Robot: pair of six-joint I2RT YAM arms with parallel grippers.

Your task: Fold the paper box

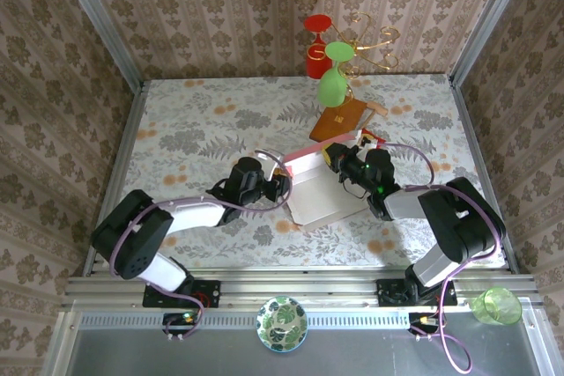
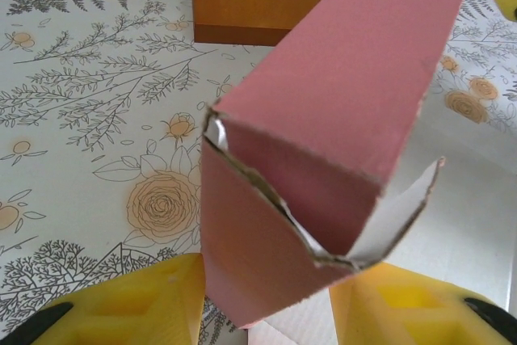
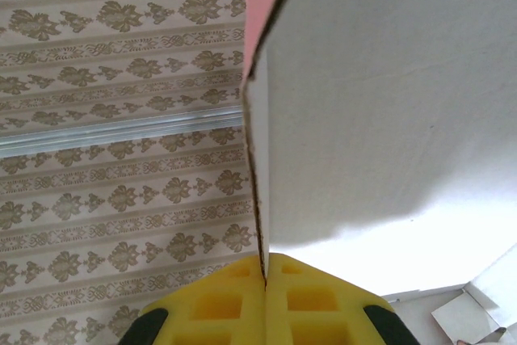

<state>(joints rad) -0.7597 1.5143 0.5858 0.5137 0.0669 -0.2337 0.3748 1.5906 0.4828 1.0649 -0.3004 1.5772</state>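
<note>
Standing by the desk (image 1: 176,121), I see the paper box (image 1: 319,191) lying near its middle, between the two arms, white inner side up and a pink wall raised along the far edge. The right gripper (image 1: 342,160) meets that wall from the right. From its wrist, the yellow fingers (image 3: 218,305) are pressed together with the thin edge of the cardboard (image 3: 388,103) running down between them, pinched fast. The left gripper (image 1: 280,187) is at the box's left side. From its wrist, a folded pink corner (image 2: 323,78) stands between the fingers (image 2: 121,305), which are partway apart, one on each side of it. Whether they press on it I cannot tell. A brown board (image 1: 339,119) lies just beyond the box.
</note>
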